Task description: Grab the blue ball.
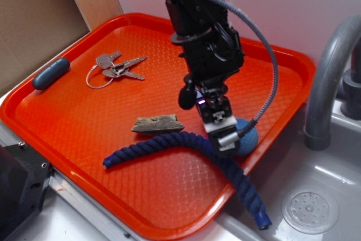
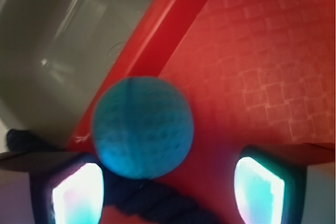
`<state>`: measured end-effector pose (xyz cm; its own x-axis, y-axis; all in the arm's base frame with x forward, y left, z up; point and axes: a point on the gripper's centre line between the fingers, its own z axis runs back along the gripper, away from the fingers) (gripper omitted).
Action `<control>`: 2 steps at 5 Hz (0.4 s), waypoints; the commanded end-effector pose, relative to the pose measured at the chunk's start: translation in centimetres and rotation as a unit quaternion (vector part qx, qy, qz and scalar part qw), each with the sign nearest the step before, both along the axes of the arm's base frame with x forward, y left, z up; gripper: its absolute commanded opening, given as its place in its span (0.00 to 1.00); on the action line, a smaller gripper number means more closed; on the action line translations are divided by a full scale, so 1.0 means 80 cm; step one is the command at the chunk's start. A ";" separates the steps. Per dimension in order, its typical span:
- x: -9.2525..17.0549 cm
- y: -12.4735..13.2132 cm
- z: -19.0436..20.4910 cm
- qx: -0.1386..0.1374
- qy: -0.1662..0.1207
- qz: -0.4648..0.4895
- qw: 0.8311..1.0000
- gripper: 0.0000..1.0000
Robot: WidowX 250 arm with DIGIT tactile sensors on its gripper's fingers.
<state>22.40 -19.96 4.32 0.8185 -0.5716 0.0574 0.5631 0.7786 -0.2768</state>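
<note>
Halfway there tbh: tool (image 2: 168, 192) wide open, holding nothing, parked right by the blue ball (image 2: 143, 127) near the tray (image 1: 169, 227) edge, squeeze not yet done

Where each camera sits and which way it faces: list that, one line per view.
Exterior: off the robot, high at the tray's front, looking down across the orange tray toward the wall; shows the black arm and tool lowered beside the blue ball, plus keys, rope and sink.
Wrist: mounted on the arm, looking along the tool at the tray edge; two lit fingertips spread, blue ball near the left one.
Shared: ball, rope, tray rim, sink.
</note>
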 end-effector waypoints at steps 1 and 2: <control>0.002 -0.019 0.004 -0.053 -0.019 0.006 0.998 0.00; 0.003 -0.004 0.009 -0.045 -0.023 0.061 0.997 0.00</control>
